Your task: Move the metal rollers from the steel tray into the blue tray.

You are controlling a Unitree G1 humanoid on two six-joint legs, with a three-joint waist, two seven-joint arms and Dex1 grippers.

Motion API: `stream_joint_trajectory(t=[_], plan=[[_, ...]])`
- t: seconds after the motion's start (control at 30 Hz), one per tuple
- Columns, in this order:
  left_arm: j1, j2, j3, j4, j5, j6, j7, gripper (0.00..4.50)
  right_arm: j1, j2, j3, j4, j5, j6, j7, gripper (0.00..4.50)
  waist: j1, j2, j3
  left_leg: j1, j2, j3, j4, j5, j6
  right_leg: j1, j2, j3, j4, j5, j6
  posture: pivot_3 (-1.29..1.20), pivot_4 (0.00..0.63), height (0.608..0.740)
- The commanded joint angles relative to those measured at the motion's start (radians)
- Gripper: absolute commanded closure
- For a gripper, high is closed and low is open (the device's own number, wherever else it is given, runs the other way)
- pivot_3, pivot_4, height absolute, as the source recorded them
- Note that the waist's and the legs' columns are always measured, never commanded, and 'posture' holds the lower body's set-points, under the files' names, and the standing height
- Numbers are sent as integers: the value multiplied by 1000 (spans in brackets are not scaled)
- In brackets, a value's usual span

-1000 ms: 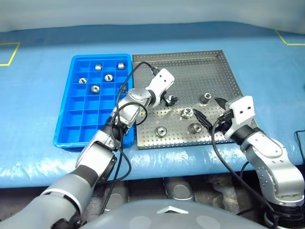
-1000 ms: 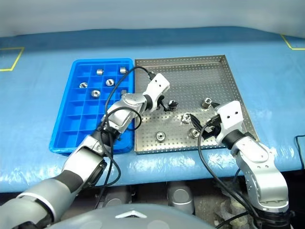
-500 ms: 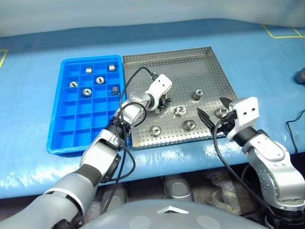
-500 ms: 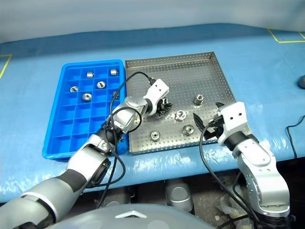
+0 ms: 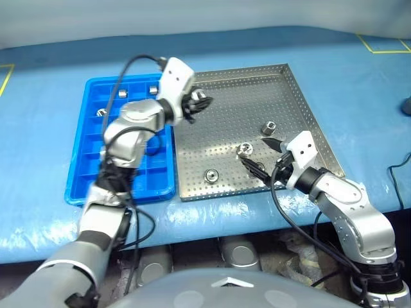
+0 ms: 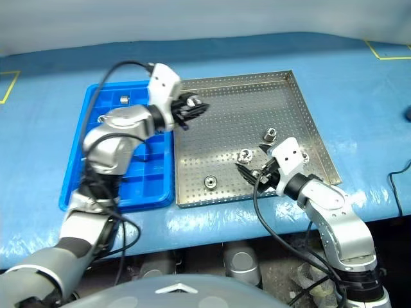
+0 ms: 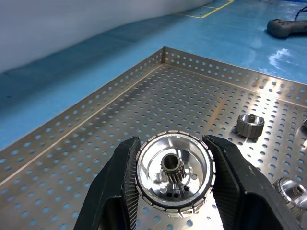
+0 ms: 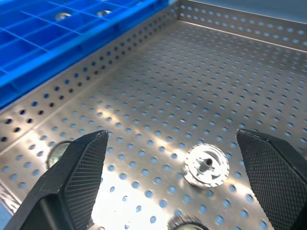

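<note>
Left wrist view: left hand (image 7: 175, 179) clamps metal roller (image 7: 174, 175), mid-carry above steel tray (image 5: 292, 122); next, release into blue tray (image 5: 82, 173) compartment. Right hand (image 5: 262, 158) spread open near roller (image 8: 206, 164).

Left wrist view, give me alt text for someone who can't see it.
The left claw is shut on a shiny metal roller, held above the perforated steel tray. Another roller lies on the tray beyond it.

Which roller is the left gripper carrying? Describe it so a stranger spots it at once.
Find the steel tray, right of the blue tray. Over its far left part hangs the left gripper, shut on one metal roller. Unlike the other rollers lying on the tray, it is in the air, clamped between black fingers.
</note>
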Motion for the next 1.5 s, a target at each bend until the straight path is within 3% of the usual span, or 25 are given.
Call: stream_joint_trajectory(t=[0.03,0.13,0.23,0.37,0.47,0.67,0.9,1.03,1.2,1.37,1.5], plan=[[117,112,101,-194,27,113,59,2731,-60,16,58,-56,76,8,59,0,8,0,0,0,0,0,0,0,0,0,0,0,0,0,0,-38,150,740],[239,194,210,-281,30,190,98,2731,-132,34,126,-31,86,12,87,0,28,-1,1,0,1,0,0,0,0,0,0,-1,0,0,-1,12,150,740],[292,210,260,-308,31,239,148,2731,-187,48,173,12,61,11,85,0,79,-3,2,-1,0,-2,1,0,0,0,0,-3,0,0,-1,58,150,740],[307,167,265,-301,43,262,223,2731,-224,50,200,41,55,4,92,0,137,-3,2,-1,-1,-4,1,0,-1,2,-2,-6,-2,0,-1,90,150,740],[308,111,249,-266,44,238,263,2731,-238,49,206,55,48,-3,98,0,154,-3,2,-2,-2,-4,1,0,-1,2,-3,-6,-3,0,-1,96,150,740],[301,69,204,-191,46,203,280,2731,-242,46,211,54,33,-5,97,0,148,-3,2,-1,-1,-5,0,0,-1,2,-2,-7,-2,2,-5,82,150,740],[281,54,255,-191,26,145,307,607,-207,42,176,21,35,5,59,0,142,-3,2,-1,0,-4,0,0,-1,1,-2,-7,-1,1,-5,49,150,740],[255,-12,254,-255,-112,92,207,607,-186,34,154,-2,29,11,30,0,143,-3,2,-1,0,-4,1,0,-1,1,-2,-7,-1,1,-5,18,150,740],[212,-42,150,-264,-201,44,97,607,-125,21,100,-59,29,26,-21,0,134,-3,2,-2,-1,-4,1,1,-1,2,-3,-7,-2,1,-5,-50,150,740],[231,32,50,-271,-196,73,46,607,-67,12,71,-101,24,33,-64,0,94,-2,1,-1,-1,-3,1,0,-1,1,-2,-6,-1,-1,-2,-94,150,740],[284,117,93,-293,-186,134,77,607,-40,12,51,-121,31,40,-84,0,62,-2,1,0,0,-3,1,0,-1,1,-1,-5,0,-1,-2,-93,150,740]])
